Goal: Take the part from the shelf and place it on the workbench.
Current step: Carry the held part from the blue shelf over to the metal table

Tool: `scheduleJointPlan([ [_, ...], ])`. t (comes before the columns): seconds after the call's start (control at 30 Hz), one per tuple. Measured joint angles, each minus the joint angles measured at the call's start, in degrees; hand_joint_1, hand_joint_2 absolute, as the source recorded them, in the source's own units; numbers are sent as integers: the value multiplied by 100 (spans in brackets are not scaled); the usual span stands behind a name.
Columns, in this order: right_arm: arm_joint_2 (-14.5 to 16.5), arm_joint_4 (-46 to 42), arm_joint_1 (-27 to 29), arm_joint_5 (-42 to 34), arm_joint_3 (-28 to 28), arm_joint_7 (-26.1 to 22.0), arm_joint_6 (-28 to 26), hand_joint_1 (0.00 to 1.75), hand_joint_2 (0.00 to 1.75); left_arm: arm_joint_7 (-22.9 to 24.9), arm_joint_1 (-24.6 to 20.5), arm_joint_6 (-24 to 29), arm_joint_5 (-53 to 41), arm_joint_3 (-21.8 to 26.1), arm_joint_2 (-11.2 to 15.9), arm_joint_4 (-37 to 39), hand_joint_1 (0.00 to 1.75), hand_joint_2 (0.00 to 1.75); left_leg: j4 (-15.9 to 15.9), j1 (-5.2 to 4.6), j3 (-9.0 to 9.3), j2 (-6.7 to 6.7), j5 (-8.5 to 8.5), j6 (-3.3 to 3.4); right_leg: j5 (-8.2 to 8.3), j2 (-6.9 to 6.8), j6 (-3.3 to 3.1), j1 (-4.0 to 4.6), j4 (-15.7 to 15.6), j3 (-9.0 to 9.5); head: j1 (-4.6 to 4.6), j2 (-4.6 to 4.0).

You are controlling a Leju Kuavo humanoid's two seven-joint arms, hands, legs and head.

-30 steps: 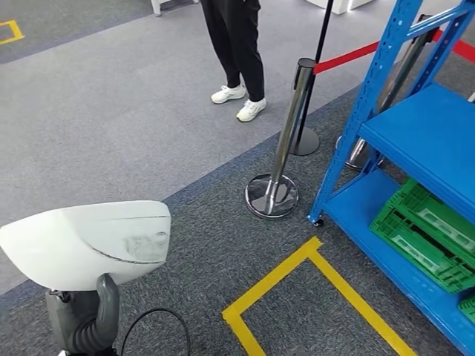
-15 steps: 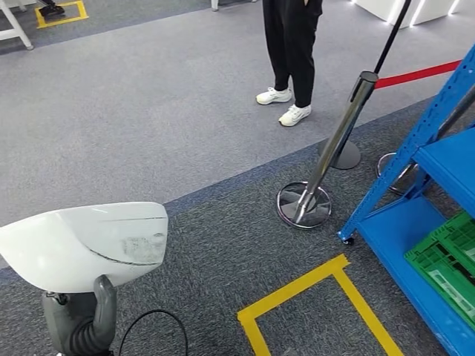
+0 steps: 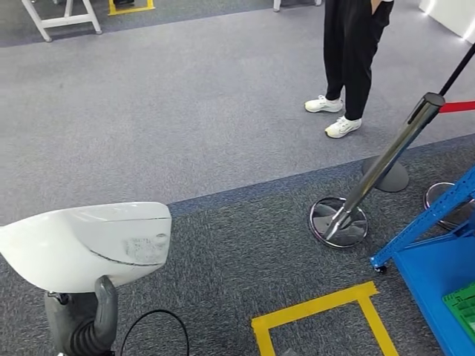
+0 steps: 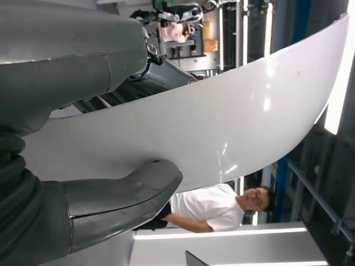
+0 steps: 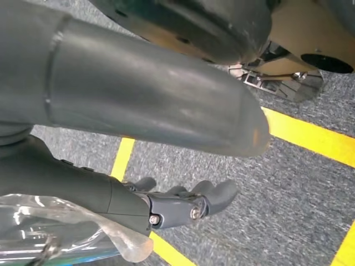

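So the pickup half looks done from where I'm sitting: my left hand (image 3: 84, 322) has the white part (image 3: 90, 245) clamped, thumb on one face and fingers behind, and it's riding low at the left of the head view, off the blue shelf (image 3: 434, 278), which sits at the right edge with a green crate (image 3: 462, 308) on its bottom level. What's left is the whole drop-off. I can't see the tabletop anywhere, so I'd guess there's still ground to cover.

The part is a long curved shell. Its long axis lies roughly level and crosswise to me, tapered end out to my left, blunt scuffed end toward the middle.

My right hand (image 5: 184, 202) hangs over the carpet and yellow floor tape (image 5: 309, 136), fingers loosely curled, holding nothing.
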Motion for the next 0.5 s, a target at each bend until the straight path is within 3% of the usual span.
scheduleJointPlan([
  [0.03,1,0,0,1,1,-10,-3,0,0,0,-2,0,2,1,3,-1,175,175,130,-8,-61,136,-80,-23,4,-89,-36,-2,-19,20,-19,0],
  [0.1,0,0,7,0,1,-23,-3,0,0,-1,-11,0,3,1,7,-1,175,175,715,-17,-328,499,-389,-65,-10,-278,-93,13,-39,57,-52,0],
  [0.17,-9,0,15,-1,-1,-25,-4,0,0,-1,-12,0,4,1,12,-1,175,175,1406,8,-662,629,-662,-95,-37,-475,-116,37,-38,75,-59,0],
  [0.2,-14,0,13,-1,-1,-25,-4,0,0,-1,-8,0,4,1,15,-1,175,175,1560,18,-738,641,-676,-101,-50,-565,-117,44,-38,85,-59,0],
  [0.23,-19,0,7,1,-1,-24,-3,0,0,0,-5,0,4,1,19,-1,175,175,1507,24,-712,647,-587,-98,-64,-649,-115,47,-37,98,-60,0],
  [0.27,-21,0,0,1,-1,-24,-1,0,0,-1,-3,0,5,1,22,-1,175,175,1242,25,-574,671,-410,-86,-81,-723,-108,48,-37,121,-61,0],
  [0.3,-21,0,-4,2,-1,-21,2,0,0,-1,-2,0,6,1,25,-1,175,175,853,16,-372,759,-207,-64,-102,-789,-97,50,-37,148,-61,0],
  [0.37,-20,0,-5,3,0,1,18,0,0,-7,-10,-1,26,1,27,-1,175,175,198,-43,-33,989,-2,-8,-151,-904,-45,73,-36,190,-63,0],
  [0.43,-20,0,-11,-1,-1,32,36,0,0,-18,-15,-4,58,2,27,-1,175,175,15,-100,44,1055,-31,46,-185,-1014,17,91,-47,217,-62,0],
  [0.5,-21,0,-34,-8,-1,53,45,0,0,-28,-12,-10,86,4,24,0,175,175,-31,-92,52,930,-16,115,-223,-1066,77,78,-53,258,-58,0],
])
